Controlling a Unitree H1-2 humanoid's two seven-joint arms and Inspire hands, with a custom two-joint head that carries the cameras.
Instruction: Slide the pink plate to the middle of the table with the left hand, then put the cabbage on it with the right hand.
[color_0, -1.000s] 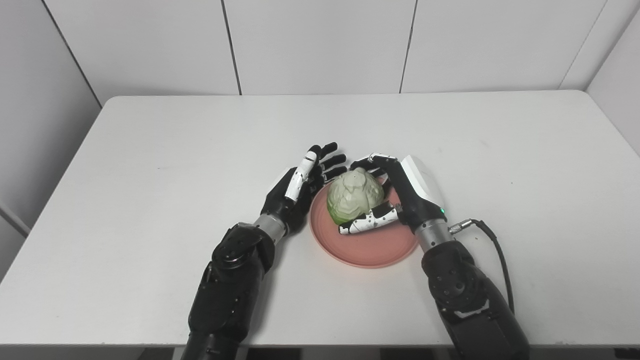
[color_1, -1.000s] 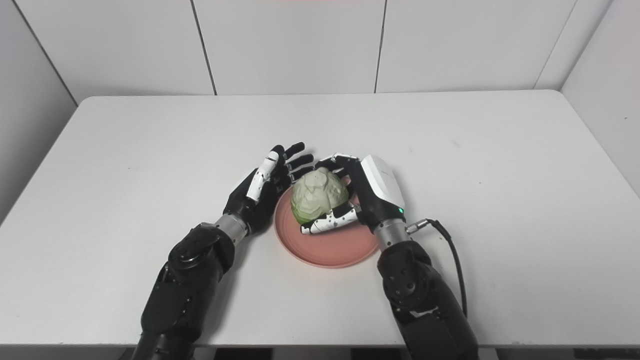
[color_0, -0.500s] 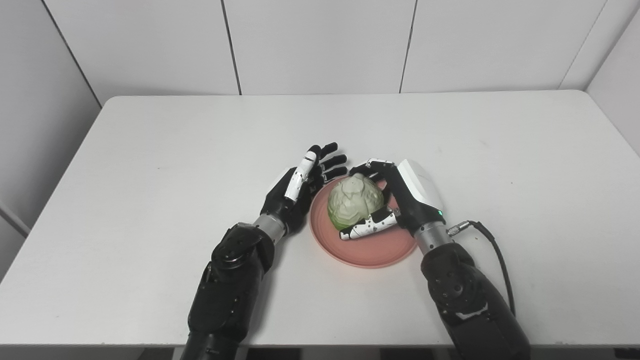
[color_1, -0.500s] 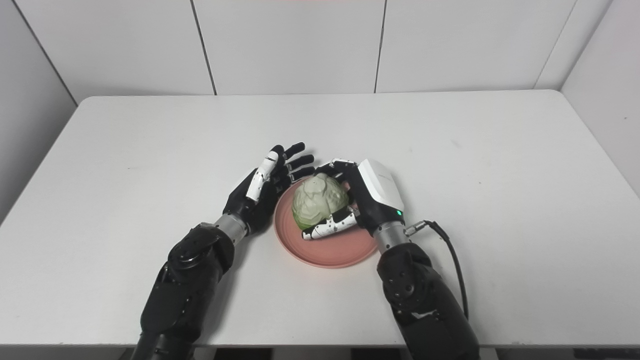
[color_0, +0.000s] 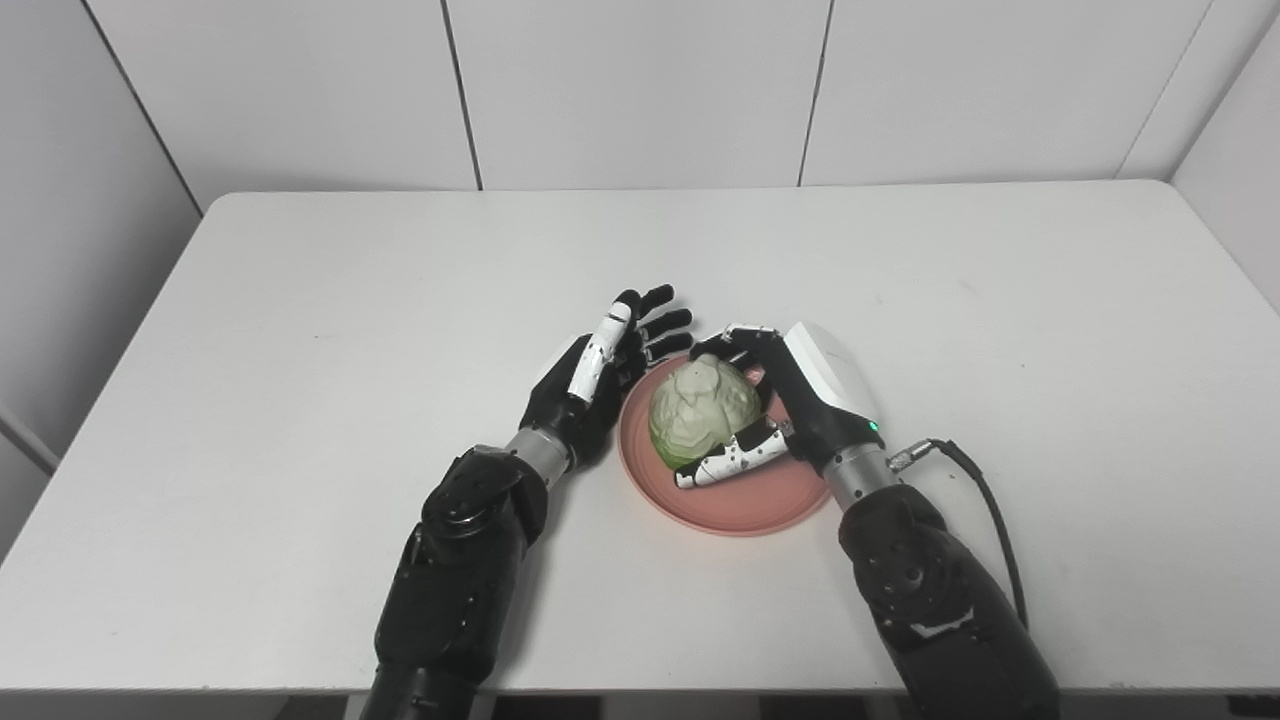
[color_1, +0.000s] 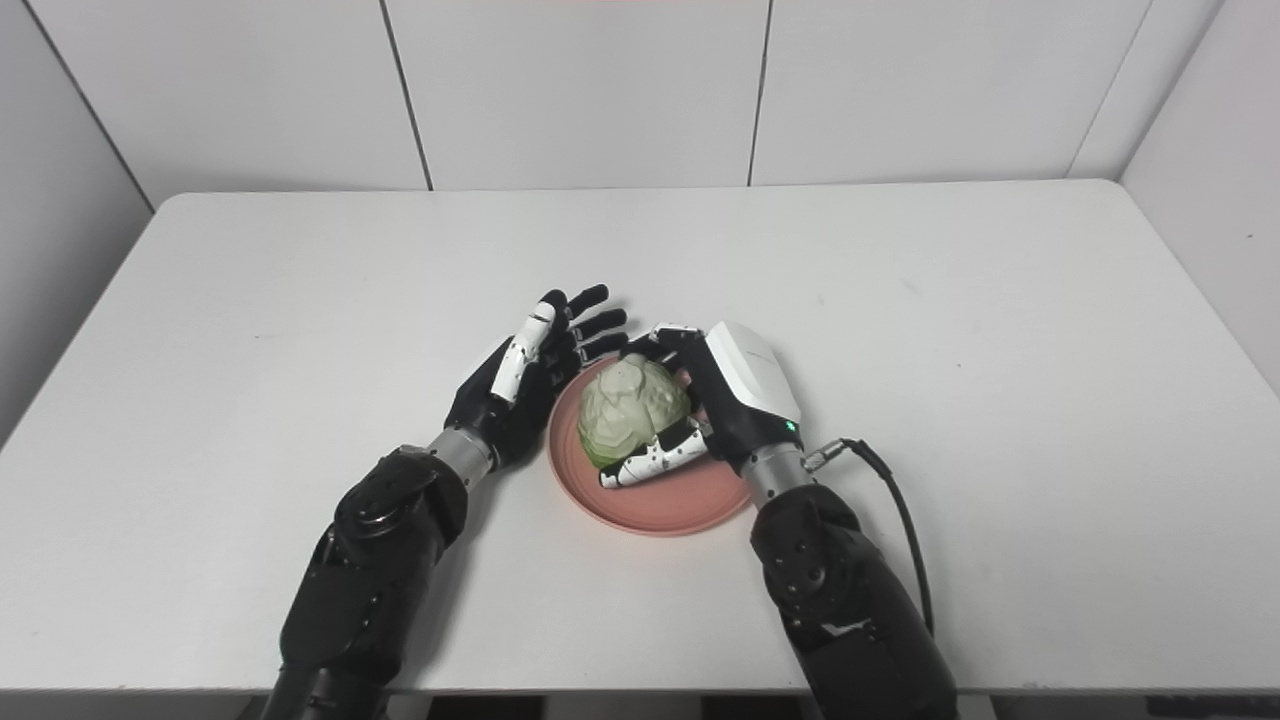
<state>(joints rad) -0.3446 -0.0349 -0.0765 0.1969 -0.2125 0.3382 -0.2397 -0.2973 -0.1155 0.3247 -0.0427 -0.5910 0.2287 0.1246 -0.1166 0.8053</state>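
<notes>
Pale green and knobbly, the cabbage (color_0: 702, 413) sits over the pink plate (color_0: 745, 500), toward its far left part, wrapped by the right hand (color_0: 790, 405): fingers curl over its far side and the thumb presses across its near lower face. Whether its underside already touches the plate is hard to tell from these head views. It looks light and fairly rigid, with a waxy, ridged skin, so a broad wrap around its widest part seems the safest hold; being round, it may roll once let go. The plate lies near the middle of the white table (color_0: 300, 300), flat, with a shallow rim that would do little to stop a roll. Just beside its left edge waits the left hand (color_0: 600, 375), fingers spread and holding nothing, its fingertips near the cabbage. A black cable (color_0: 985, 500) trails from the right wrist, clear of the plate.
</notes>
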